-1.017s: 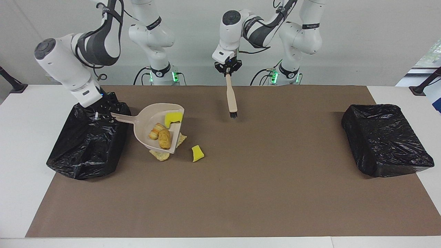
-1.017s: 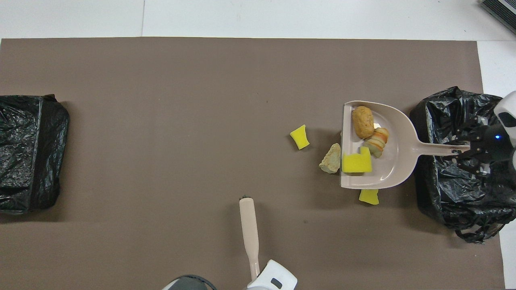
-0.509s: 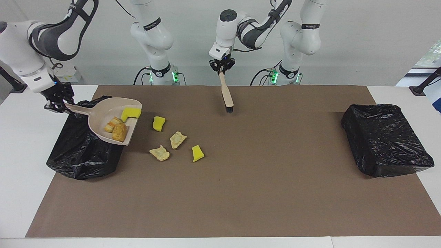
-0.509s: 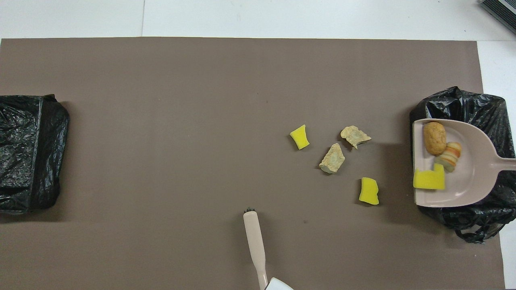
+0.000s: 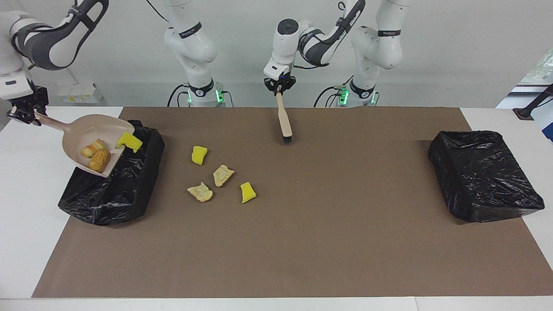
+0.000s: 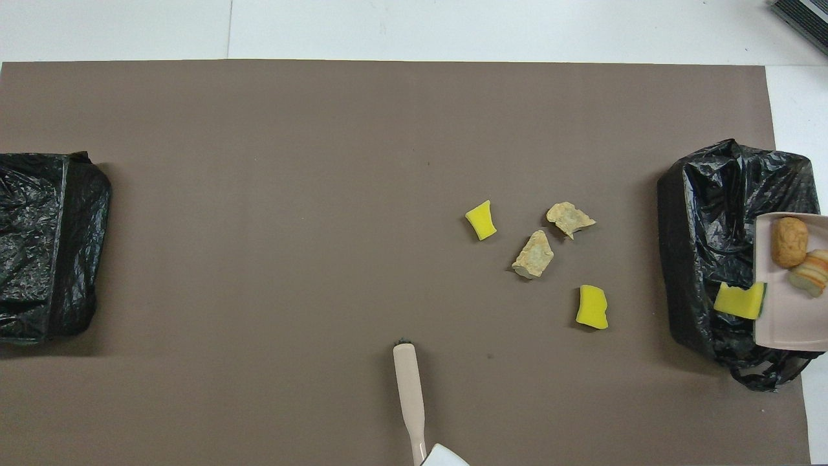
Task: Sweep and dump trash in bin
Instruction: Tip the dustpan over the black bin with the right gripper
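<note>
My right gripper [image 5: 27, 113] is shut on the handle of the beige dustpan [image 5: 82, 134], which hangs tilted, lip down, over the black bin [image 5: 125, 190]. In the pan lie two bread pieces [image 5: 97, 155] and a yellow sponge [image 5: 128, 141] at the lip, also seen from overhead as the sponge [image 6: 739, 301] over the bin [image 6: 705, 213]. More trash lies on the mat: two yellow chunks [image 5: 199, 155] [image 5: 247, 192] and two tan scraps [image 5: 223, 175] [image 5: 200, 191]. My left gripper [image 5: 280, 85] is shut on the brush [image 5: 284, 116], bristles hanging over the mat.
A second black-bagged bin [image 5: 484, 175] stands toward the left arm's end of the table. The brown mat [image 5: 302, 242] covers most of the white table. The loose scraps [image 6: 534, 254] lie between the brush [image 6: 409, 388] and the bin under the pan.
The right arm lifted the loaded dustpan higher and carried it over the bin, uncovering scraps. The sponge slid to the lip. The brush came down and drew back slightly.
</note>
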Tool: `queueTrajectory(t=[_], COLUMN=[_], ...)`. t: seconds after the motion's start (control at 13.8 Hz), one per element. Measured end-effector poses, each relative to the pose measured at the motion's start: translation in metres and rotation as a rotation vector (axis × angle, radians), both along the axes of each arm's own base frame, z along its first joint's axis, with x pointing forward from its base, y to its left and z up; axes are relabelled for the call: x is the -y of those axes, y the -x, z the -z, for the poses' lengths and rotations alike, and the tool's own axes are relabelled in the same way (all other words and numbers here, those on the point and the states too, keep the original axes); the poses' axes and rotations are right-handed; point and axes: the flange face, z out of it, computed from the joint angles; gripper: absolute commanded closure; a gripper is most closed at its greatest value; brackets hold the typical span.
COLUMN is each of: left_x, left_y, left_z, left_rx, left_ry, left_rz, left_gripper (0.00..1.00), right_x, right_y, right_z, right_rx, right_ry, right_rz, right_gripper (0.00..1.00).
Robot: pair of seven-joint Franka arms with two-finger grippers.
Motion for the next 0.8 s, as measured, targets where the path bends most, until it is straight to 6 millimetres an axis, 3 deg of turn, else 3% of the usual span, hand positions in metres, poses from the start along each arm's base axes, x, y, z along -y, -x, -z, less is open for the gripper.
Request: queueTrajectory(t=[0.29,0.36,0.44,0.58,0.65,0.73,0.8], left_x=[0.000,-0.001,-0.002,-0.003,-0.003,-0.004,-0.006], left_y=[0.005,0.005,0.005,0.005,0.003,0.000,-0.004], left_z=[0.008,0.011,0.014,0.015,0.016,0.017,0.018], left_rx=[0.008,0.007,0.005,0.006,0.006,0.005,0.003], left_ry=[0.010,0.005,0.001,0.003,0.005,0.006,0.006], left_rz=[0.026,0.029,0.033,0.054,0.069,0.080,0.086], left_gripper=[1.00,0.91,0.76,0.32,0.24,0.03,0.00], right_x=[-0.027,-0.039,-0.055,-0.087,-0.101,-0.110,-0.114], right_y=[-0.023,-0.032,-0.041,-0.056,-0.062,-0.065,-0.065], right_z=[-0.015,-0.024,-0.037,-0.057,-0.063,-0.066,-0.067], right_rx=[-0.026,-0.037,-0.051,-0.077,-0.082,-0.083,-0.087], right_ry=[0.082,0.115,0.161,0.270,0.314,0.346,0.365], right_rz=[-0.072,-0.098,-0.117,-0.135,-0.130,-0.113,-0.094], right_gripper=[1.00,1.00,1.00,1.00,1.00,1.00,1.00])
